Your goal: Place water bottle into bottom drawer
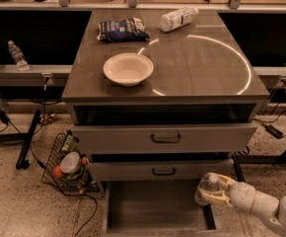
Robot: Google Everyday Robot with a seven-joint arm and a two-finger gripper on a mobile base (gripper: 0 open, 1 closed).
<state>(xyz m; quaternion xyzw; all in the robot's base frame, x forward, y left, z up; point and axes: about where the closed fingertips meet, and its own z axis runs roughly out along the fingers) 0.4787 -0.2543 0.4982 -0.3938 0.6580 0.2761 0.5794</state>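
Observation:
My gripper is at the lower right, at the right rim of the open bottom drawer. It is shut on the clear water bottle, which it holds upright over the drawer's right edge. The drawer is pulled out, a plain grey box with a bare floor. The white arm runs off to the lower right corner.
Two shallower drawers with dark handles stand partly open above. On the cabinet top are a white bowl, a dark chip bag and a white-labelled bottle lying down. A wire basket of items sits left on the floor. A tiny bottle stands far left.

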